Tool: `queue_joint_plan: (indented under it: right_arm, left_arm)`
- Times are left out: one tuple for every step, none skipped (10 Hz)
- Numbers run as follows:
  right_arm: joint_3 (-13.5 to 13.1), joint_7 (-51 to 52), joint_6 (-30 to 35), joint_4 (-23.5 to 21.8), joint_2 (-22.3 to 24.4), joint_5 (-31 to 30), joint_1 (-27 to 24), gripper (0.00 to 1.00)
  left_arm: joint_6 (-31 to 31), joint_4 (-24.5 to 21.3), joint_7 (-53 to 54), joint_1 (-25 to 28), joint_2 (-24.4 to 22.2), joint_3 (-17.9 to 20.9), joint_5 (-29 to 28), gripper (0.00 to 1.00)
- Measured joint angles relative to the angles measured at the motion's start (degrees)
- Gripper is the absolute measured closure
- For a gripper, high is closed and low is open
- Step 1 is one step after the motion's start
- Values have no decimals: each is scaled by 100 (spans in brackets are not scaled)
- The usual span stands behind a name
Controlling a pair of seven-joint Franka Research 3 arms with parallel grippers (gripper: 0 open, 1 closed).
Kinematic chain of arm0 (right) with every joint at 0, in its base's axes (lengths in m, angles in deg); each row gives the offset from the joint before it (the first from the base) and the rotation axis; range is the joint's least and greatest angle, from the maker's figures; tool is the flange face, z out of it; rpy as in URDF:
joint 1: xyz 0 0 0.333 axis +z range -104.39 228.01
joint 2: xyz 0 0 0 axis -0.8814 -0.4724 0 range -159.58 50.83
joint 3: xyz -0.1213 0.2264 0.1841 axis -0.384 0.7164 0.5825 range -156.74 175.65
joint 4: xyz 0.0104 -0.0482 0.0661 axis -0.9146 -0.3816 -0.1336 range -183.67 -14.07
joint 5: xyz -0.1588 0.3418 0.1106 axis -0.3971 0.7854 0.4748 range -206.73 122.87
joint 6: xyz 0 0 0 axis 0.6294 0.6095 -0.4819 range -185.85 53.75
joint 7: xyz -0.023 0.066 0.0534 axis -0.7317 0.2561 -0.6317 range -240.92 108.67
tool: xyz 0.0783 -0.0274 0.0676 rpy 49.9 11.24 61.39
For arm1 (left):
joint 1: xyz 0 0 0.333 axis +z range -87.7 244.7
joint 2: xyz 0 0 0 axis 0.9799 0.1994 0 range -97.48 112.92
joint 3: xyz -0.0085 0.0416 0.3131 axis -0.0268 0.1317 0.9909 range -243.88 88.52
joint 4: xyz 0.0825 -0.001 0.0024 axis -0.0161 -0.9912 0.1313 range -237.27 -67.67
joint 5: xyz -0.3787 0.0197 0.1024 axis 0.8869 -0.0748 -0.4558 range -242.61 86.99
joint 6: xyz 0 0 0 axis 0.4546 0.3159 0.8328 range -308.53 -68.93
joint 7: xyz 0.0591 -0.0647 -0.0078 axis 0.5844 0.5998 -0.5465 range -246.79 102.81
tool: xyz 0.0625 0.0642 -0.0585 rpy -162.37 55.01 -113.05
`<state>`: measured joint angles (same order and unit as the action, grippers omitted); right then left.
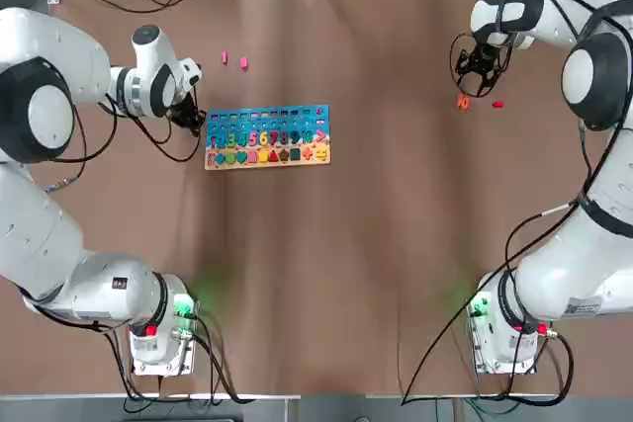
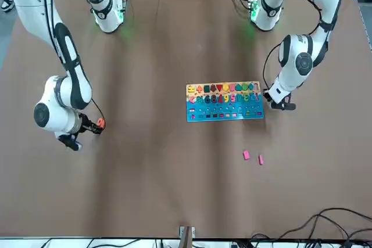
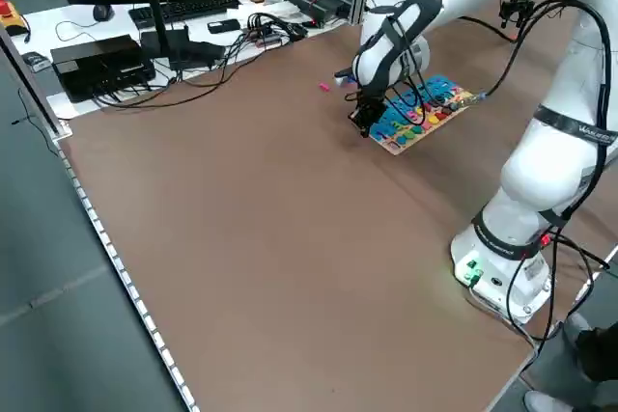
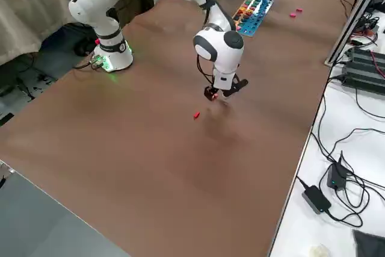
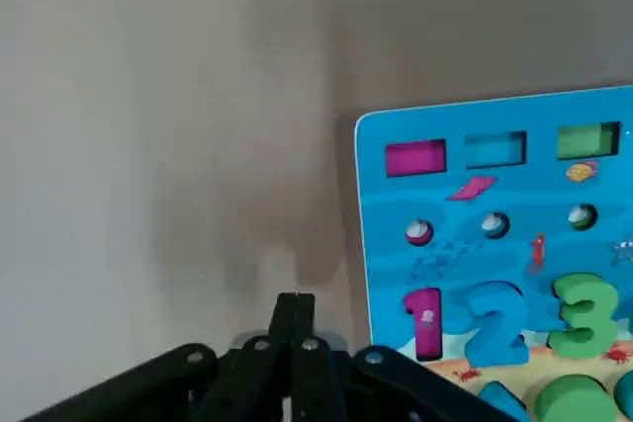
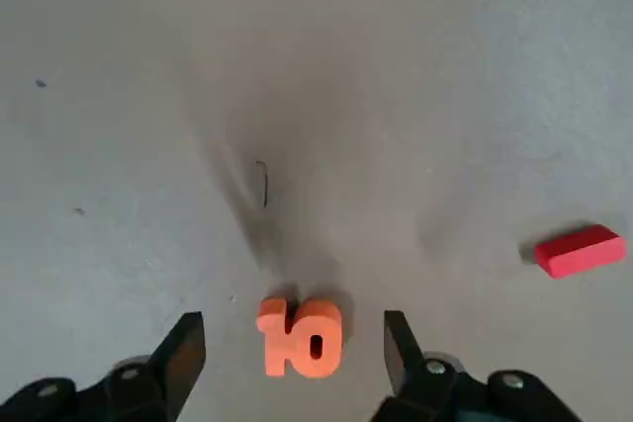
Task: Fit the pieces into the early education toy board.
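Mostly your work is still ahead: the board (image 1: pixel 267 136), left of centre in the top view, looks largely filled, yet four pieces lie loose. Your right gripper (image 6: pixel 294 358), jaws wide, straddles the orange "10" (image 6: pixel 300 337); the red piece (image 6: pixel 580 250) lies nearby, two pink pieces (image 1: pixel 233 60) above the board. Your left gripper (image 5: pixel 294 315), pinched empty, sits beside the board's edge.

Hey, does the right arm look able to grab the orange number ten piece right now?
Probably yes. The right end effector hangs just above the orange ten piece with its fingers open on either side of it, and nothing lies between. The red piece sits well off to the side.
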<state>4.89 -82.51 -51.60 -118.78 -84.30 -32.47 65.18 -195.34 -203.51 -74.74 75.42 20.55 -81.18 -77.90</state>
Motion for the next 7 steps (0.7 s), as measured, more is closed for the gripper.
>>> queue_joint_plan:
  right_arm:
    - [0,0,-7,-13,-2,1,10,20]
    - [0,-1,-8,-16,-2,1,17,21]
    - [2,-1,-10,-20,-2,2,29,22]
    - [5,-1,-22,-33,-2,2,52,22]
    - [5,-1,-83,-66,-3,2,73,22]
    - [6,-1,-173,-129,-8,2,86,22]
    - [8,0,-220,-185,-12,2,90,22]
  left_arm:
    - [-9,0,-4,-1,18,-2,0,99]
    - [-9,0,-5,-1,37,-2,0,99]
    - [-9,0,-7,-1,59,-2,0,99]
    - [-9,0,-10,0,79,-2,0,99]
    - [-10,0,-14,-1,95,-2,0,99]
    - [-10,0,-31,-1,116,-9,0,99]
    - [-10,0,-81,-1,132,-44,0,99]
